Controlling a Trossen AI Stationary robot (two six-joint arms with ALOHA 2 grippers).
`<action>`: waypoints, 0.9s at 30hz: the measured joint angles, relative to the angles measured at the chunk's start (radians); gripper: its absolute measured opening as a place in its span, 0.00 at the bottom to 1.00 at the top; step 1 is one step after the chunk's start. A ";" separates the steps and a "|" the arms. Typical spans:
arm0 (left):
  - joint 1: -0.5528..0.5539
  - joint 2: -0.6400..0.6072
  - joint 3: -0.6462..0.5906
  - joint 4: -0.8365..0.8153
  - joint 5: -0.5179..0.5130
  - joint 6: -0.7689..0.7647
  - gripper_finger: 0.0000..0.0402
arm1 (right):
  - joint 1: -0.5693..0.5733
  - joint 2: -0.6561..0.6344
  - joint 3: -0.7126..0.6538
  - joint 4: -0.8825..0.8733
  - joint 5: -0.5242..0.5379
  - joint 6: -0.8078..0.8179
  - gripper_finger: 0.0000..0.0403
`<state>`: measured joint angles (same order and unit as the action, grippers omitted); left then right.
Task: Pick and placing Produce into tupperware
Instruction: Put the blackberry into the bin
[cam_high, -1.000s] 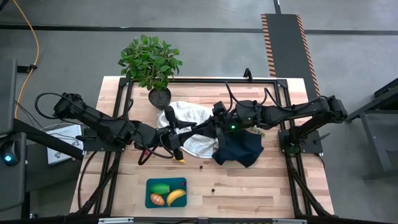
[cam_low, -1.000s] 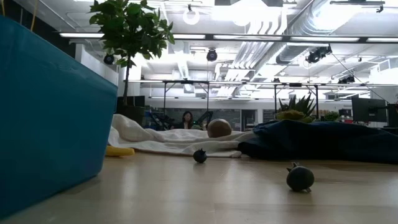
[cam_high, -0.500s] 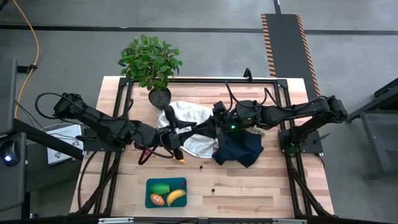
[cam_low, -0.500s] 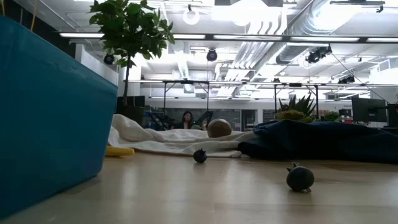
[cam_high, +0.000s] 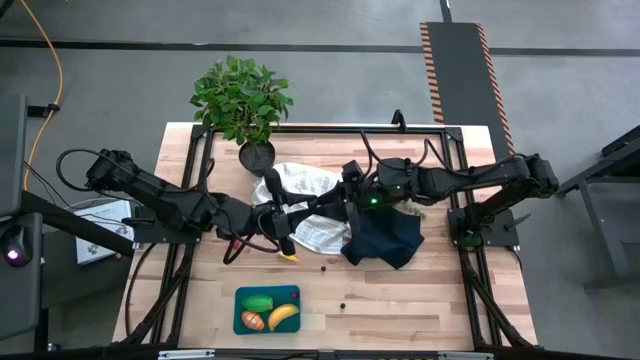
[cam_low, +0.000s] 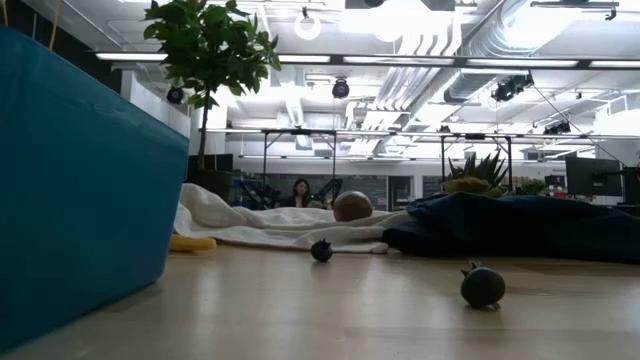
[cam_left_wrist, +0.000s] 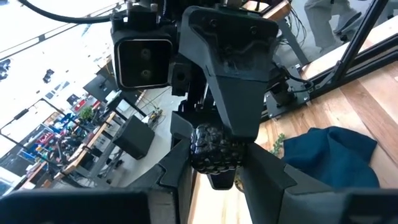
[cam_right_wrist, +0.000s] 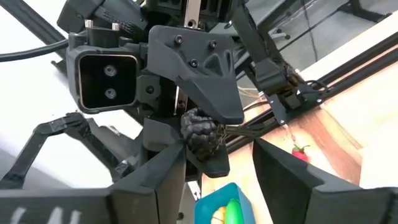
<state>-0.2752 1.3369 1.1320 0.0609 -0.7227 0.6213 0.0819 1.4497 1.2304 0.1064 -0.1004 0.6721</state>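
1. Against the earlier frames, the high view shows both arms in the same pose, meeting above the middle of the table (cam_high: 400, 300). The loose pieces lie where they lay.
2. The left gripper (cam_left_wrist: 217, 177) is closed part-way on a dark knobbly berry (cam_left_wrist: 216, 148); its fingers press the berry from both sides.
3. The right gripper (cam_right_wrist: 217, 180) faces it tip to tip. Its fingers stand wider than the berry and hold nothing. Whether one finger grazes the berry cannot be told.
4. The tupperware (cam_high: 240, 295) sits at the near edge of the table, well apart from both grippers. It holds a green piece (cam_high: 256, 302), an orange piece (cam_high: 253, 321), a banana (cam_high: 283, 317) and a tiny red bit (cam_high: 296, 296).
5. Outside it:
   - a yellow piece (cam_high: 288, 257) lies by the white cloth (cam_high: 305, 185);
   - two dark bits (cam_low: 321, 250) (cam_low: 483, 286) lie on bare wood;
   - a brown kiwi-like ball (cam_low: 352, 206) rests on the white cloth;
   - a small red strawberry-like piece (cam_right_wrist: 300, 152) lies on the table.
6. Hidden or unclear:
   - in the high view the berry and the fingertips merge into the dark arms;
   - the low view shows neither gripper, and the container's wall fills its left side, cut off by the frame;
   - the navy cloth (cam_high: 385, 240) lies partly under the right arm;
   - a person (cam_low: 300, 190) in the far room is too small to make out.
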 joint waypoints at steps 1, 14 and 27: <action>0.000 0.000 0.000 -0.005 -0.001 0.000 0.25 | -0.003 0.000 0.000 -0.002 -0.014 0.000 0.44; 0.000 -0.031 0.000 -0.060 -0.046 -0.006 0.25 | -0.010 -0.091 0.001 -0.280 -0.117 -0.051 0.44; -0.073 -0.098 0.000 -0.290 0.093 -0.286 0.26 | 0.053 -0.088 0.001 -0.936 -0.136 0.000 0.44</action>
<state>-0.3482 1.2390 1.1324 -0.2294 -0.6295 0.3351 0.1354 1.3614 1.2310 -0.8291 -0.2360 0.6719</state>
